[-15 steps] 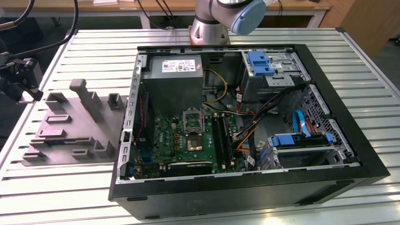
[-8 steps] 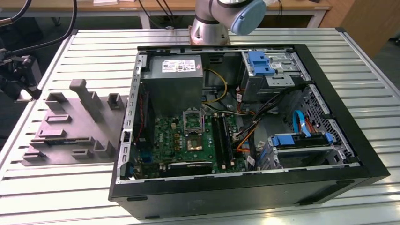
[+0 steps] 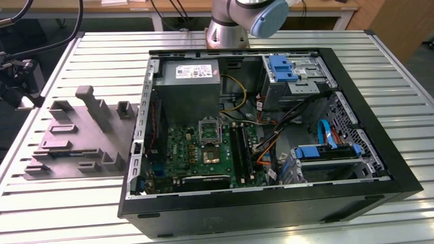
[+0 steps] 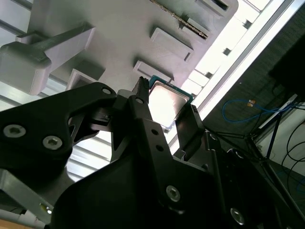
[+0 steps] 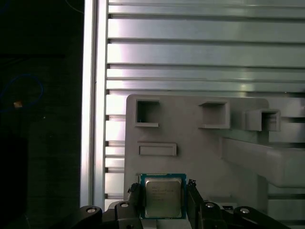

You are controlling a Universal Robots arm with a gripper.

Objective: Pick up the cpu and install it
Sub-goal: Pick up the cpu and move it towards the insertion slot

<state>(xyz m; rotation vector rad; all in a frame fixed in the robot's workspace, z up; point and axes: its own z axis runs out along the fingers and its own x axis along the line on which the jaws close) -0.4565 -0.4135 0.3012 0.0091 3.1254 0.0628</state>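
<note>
The cpu (image 5: 162, 198) (image 4: 167, 105) is a small square chip with a pale silver top and a thin green rim. My gripper (image 5: 162, 191) (image 4: 166, 99) is shut on it, one black finger at each side. In both wrist views it hangs well above the grey plastic fixture (image 5: 190, 143) (image 4: 119, 33), near that block's edge. In the exterior view the fixture (image 3: 74, 137) lies to the left of the open computer case (image 3: 379, 152). Inside the case, the motherboard's socket (image 3: 209, 152) stands open with its metal frame (image 3: 209, 130) flipped up.
The arm's base (image 3: 227, 30) stands behind the case on the slatted aluminium table (image 3: 68, 213). In the case are a grey power supply (image 3: 186, 86), blue-tabbed drive cages (image 3: 285, 68) and loose cables (image 3: 271, 137). The table's edge (image 5: 93, 95) drops off beside the fixture.
</note>
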